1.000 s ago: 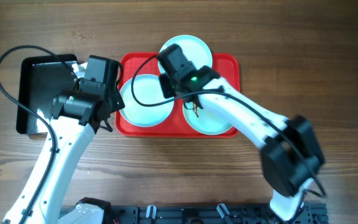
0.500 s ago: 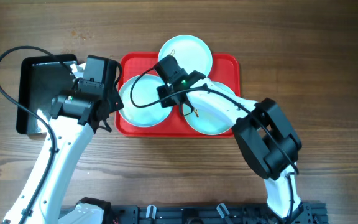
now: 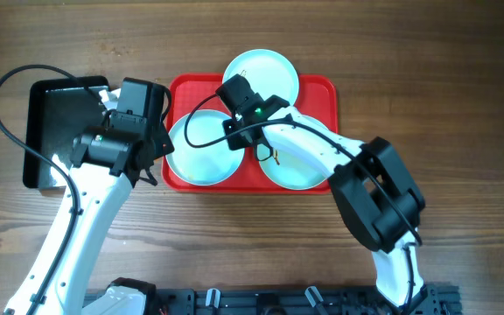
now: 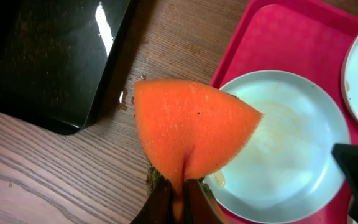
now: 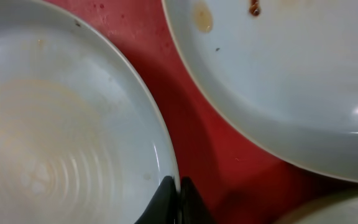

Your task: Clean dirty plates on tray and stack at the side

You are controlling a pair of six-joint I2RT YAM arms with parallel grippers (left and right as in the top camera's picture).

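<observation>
Two-finger right gripper point(image 5: 178, 200) pinched shut on rim of smeared plate point(image 5: 61, 124), which is spread to its left on red tray point(image 5: 194, 130). Second plate point(image 5: 291, 74), sauce-spotted, is seen ahead-right. Left gripper point(image 4: 178, 202) clamped on orange sponge point(image 4: 191, 134). Same smeared plate is seen just right of sponge, black tray point(image 4: 48, 56) ahead-left.

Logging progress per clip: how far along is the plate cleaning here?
Done: nothing visibly. No plate is stacked aside, and all three sit on the tray. In hand: the right tool is closed on the rim of the left plate, while the left tool grips an orange sponge at its edge. Left: wiping that plate's yellowish film, the sauce smears on the back plate and right plate, then stacking.
</observation>
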